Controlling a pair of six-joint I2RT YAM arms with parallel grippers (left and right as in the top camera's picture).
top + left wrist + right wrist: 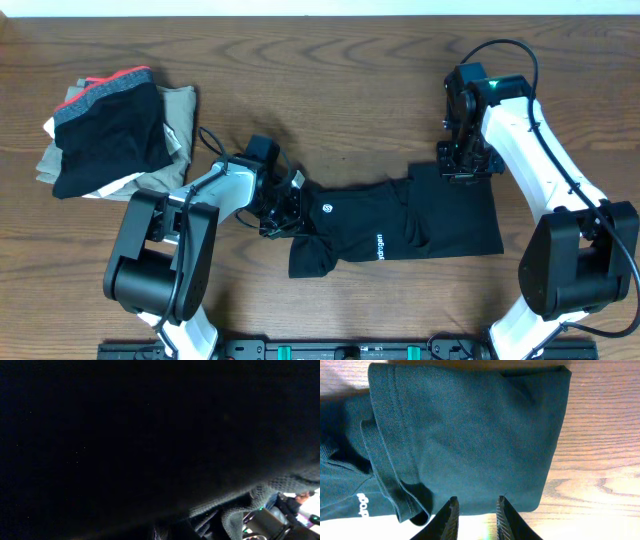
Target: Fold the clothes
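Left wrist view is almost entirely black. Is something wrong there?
Nothing faulty: the black garment fills the lens, with the left tool shut on its left end. One untidy spot is that end, which lies bunched and skewed in the overhead view.

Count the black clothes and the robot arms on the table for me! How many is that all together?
Black clothes: 2, the long black garment spread in the middle, and the black garment with a grey band on the pile at the side
Robot arms: 2, the left arm and the right arm
Total: 4
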